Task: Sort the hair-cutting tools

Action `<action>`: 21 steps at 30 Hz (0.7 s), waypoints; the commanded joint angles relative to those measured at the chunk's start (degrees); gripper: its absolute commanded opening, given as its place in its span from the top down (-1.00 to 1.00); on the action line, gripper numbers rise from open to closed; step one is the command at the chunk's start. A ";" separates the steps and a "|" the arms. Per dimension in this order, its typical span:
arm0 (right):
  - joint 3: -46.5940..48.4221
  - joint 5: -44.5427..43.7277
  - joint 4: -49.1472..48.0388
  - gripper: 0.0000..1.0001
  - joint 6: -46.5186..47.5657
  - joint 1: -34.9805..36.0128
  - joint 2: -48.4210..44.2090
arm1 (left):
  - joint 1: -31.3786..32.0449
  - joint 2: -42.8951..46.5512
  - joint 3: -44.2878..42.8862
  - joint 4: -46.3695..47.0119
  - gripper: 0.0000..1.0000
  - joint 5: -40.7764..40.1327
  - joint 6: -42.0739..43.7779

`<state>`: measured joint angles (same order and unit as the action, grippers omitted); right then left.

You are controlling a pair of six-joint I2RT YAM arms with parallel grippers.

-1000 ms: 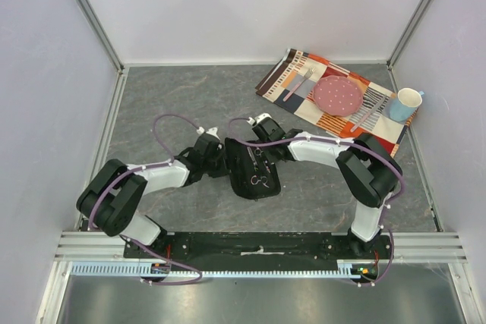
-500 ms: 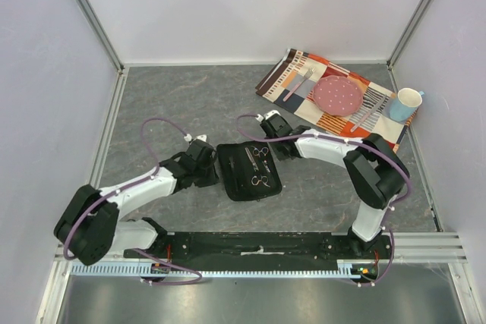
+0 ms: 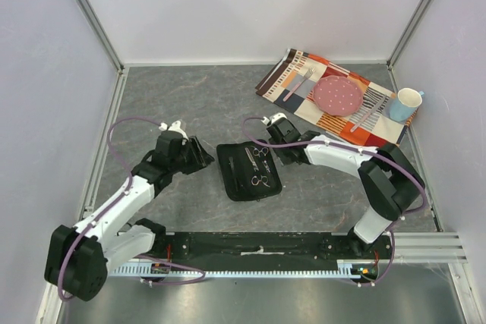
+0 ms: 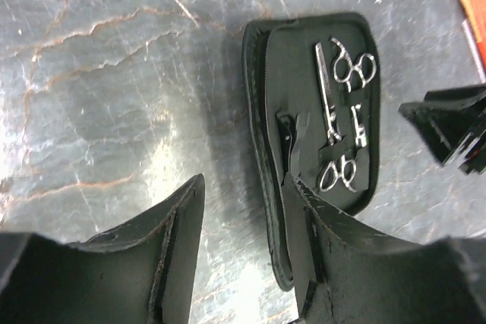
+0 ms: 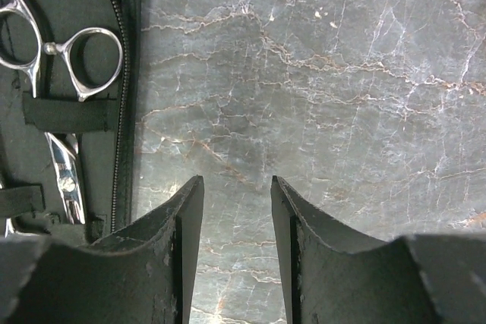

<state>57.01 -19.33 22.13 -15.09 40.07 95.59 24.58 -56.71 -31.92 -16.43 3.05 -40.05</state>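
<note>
Now | step: sorting looks nearly done, both scissors strapped inside the case mid-tabletop | left end effector released, empty, case's 9 o'clock | right end effector released, empty, 2 o'clock | next: probably check clips, close case.

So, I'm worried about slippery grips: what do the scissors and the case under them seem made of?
The scissors look like polished steel: silver, with bright mirror-like glints on rings and blades. The case seems soft matte black fabric, going by its dull surface, zipper edge and sewn straps; cloth or synthetic leather, I cannot tell.
</note>
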 commanded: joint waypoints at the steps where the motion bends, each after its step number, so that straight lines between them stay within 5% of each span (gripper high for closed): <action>1: -1.64 1.84 -2.00 0.03 -1.34 0.09 -3.30 | -5.85 -4.61 1.07 10.88 -0.07 14.95 1.38; 9: -3.75 3.51 -3.41 0.02 -2.04 0.09 -4.53 | -7.53 -16.32 -1.29 21.70 -0.07 25.50 -1.43; 21: -5.42 4.83 -5.52 0.03 -2.66 0.18 -5.15 | -7.88 -24.23 -4.11 23.80 -0.04 22.09 0.68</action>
<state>52.23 -15.11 19.33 -16.93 40.07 92.75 17.19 -78.83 -33.45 3.75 24.64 -40.23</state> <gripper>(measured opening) 0.488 0.529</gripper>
